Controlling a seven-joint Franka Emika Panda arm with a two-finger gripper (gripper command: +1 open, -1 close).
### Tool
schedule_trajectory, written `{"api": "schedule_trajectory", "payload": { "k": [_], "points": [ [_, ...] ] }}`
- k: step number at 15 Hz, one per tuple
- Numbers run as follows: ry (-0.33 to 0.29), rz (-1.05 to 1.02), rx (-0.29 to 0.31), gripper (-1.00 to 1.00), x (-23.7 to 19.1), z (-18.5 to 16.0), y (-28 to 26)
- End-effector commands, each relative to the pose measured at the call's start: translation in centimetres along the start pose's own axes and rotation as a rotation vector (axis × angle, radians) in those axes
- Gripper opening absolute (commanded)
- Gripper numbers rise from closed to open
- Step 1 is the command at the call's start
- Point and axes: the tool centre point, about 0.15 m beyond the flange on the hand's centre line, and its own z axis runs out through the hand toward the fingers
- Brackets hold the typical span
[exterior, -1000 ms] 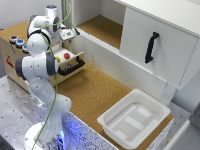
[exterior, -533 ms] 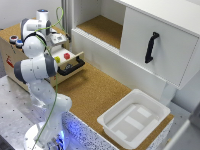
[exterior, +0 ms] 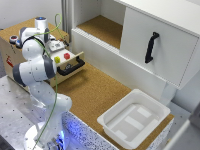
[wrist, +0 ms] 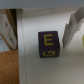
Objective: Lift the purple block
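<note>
The arm is swinging further over the wooden box (exterior: 30,50), bringing its released hand (wrist: 42,30) astride the purple block (wrist: 49,45), fingers (wrist: 71,27) flanking at three and nine o'clock, unclenched.

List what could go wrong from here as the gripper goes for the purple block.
1. In the wrist view the purple block lies between the open fingers but nearer one; closing may push or twist it instead of gripping it squarely.
2. In the exterior view the arm hides the block, so only the blurred wrist view can confirm the grasp.
</note>
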Motion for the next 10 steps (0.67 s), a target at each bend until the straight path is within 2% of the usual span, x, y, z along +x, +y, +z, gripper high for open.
{"api": "schedule_trajectory", "payload": {
  "k": [1,10],
  "points": [
    [0.038,-0.014,-0.034,-1.0,-0.3,1.66,0.59],
    [0.009,-0.008,-0.025,-1.0,-0.44,0.93,0.59]
  ]
}}
